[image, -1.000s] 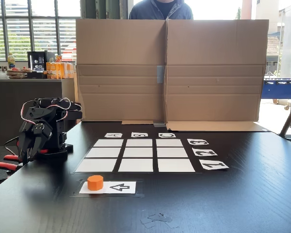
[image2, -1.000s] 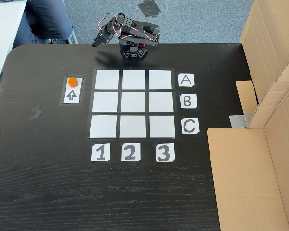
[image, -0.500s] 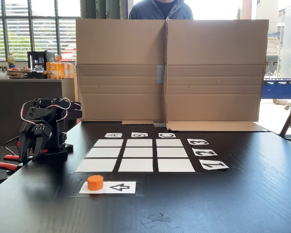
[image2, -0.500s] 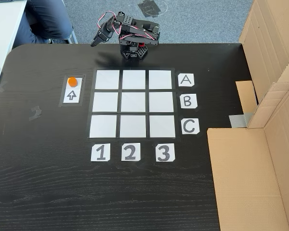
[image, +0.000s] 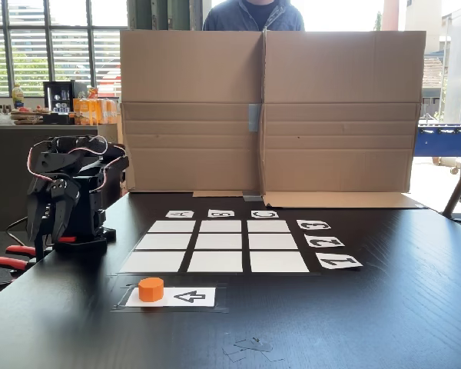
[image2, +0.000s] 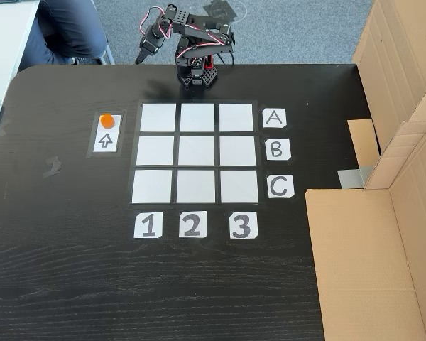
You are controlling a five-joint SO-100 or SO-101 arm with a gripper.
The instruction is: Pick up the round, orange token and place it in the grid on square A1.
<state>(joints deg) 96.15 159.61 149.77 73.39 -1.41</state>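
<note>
The orange token [image2: 107,119] sits upright on the far end of a small white card with an arrow [image2: 106,138], just left of the grid [image2: 195,153] in the top-down fixed view; the same token [image: 150,288] shows in the low fixed view, on the card in front of the grid's nearest row. Square A1 [image2: 158,117], the cell in the row tagged A and the column tagged 1, lies just beside the token, across a narrow black gap. The gripper [image2: 140,58] hangs in the air beyond the table's far edge, well apart from the token, which lies forward of it and a little to the left in that view. In the low fixed view the gripper [image: 43,244] points down beside the arm's base, fingers partly open with nothing between them. The token is round, so no approach angle is favoured; the reach must come forward and down.
</note>
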